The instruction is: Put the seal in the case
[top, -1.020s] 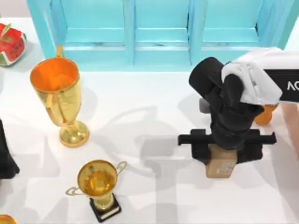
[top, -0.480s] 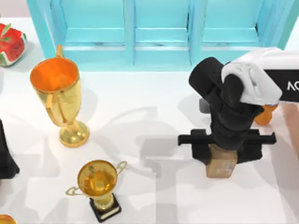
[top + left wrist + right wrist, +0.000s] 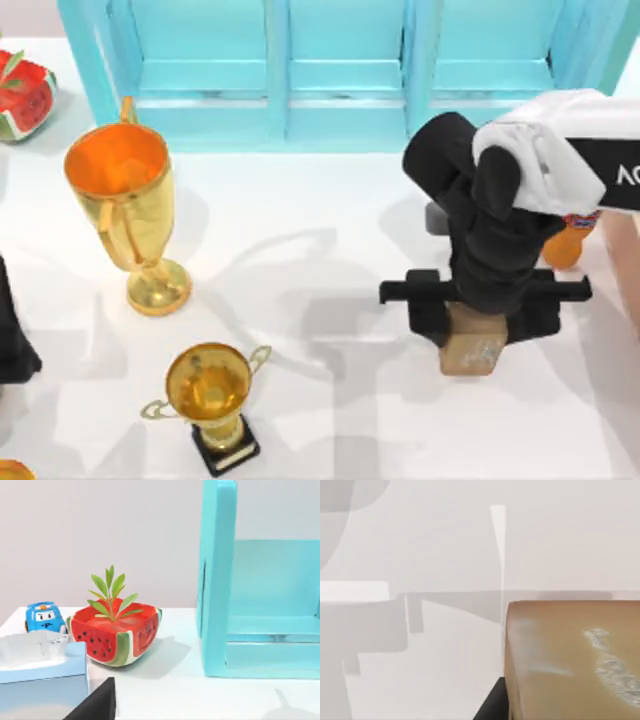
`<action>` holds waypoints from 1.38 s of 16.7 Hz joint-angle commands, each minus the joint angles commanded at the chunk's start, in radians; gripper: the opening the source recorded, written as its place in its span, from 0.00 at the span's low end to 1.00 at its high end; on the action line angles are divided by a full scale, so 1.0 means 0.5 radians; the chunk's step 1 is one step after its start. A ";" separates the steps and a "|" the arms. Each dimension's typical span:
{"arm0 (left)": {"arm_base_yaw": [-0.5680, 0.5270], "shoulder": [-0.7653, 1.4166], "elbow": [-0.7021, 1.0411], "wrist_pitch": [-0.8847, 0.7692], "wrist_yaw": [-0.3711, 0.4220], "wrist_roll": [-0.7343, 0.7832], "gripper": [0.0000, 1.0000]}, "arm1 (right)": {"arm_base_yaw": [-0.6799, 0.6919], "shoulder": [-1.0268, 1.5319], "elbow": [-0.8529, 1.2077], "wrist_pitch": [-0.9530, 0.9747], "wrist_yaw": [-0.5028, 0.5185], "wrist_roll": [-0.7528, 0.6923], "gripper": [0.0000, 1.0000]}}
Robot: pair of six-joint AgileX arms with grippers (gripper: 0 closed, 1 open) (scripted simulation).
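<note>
The seal (image 3: 472, 352) is a small tan wooden block with whitish markings on one face, at the table's right. My right gripper (image 3: 475, 322) comes down on it from above and is shut on it, black jaws on either side. In the right wrist view the seal (image 3: 570, 660) sits close up over the white table. A pinkish-tan strip of the case (image 3: 623, 262) shows at the right edge, to the right of the gripper. My left arm (image 3: 10, 335) is parked at the left edge.
An orange bottle (image 3: 563, 247) stands between my right arm and the case. A turquoise shelf unit (image 3: 340, 70) spans the back. Two gold trophies (image 3: 125, 200) (image 3: 210, 395) stand at the left. A watermelon planter (image 3: 117, 632), a blue toy car (image 3: 44, 617) and a tissue box (image 3: 40, 675) sit far left.
My right gripper and the seal in it have shifted slightly toward the back of the table, apparently lifting. The left arm has not moved.
</note>
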 joint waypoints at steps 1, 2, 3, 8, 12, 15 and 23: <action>0.000 0.000 0.000 0.000 0.000 0.000 1.00 | 0.000 -0.015 0.049 -0.065 0.002 0.000 0.00; 0.000 0.000 0.000 0.000 0.000 0.000 1.00 | -0.001 -0.033 0.105 -0.145 0.004 0.001 0.00; 0.000 0.000 0.000 0.000 0.000 0.000 1.00 | -0.002 -0.053 0.166 -0.237 0.005 0.003 0.00; 0.000 0.000 0.000 0.000 0.000 0.000 1.00 | -0.010 -0.174 0.445 -0.642 -0.001 -0.005 0.00; 0.000 0.000 0.000 0.000 0.000 0.000 1.00 | -0.010 -0.192 0.476 -0.674 0.001 -0.006 0.00; 0.000 0.000 0.000 0.000 0.000 0.000 1.00 | -0.033 -0.182 0.479 -0.677 0.000 -0.029 0.00; 0.000 0.000 0.000 0.000 0.000 0.000 1.00 | -0.879 -0.198 0.591 -0.861 0.005 -0.881 0.00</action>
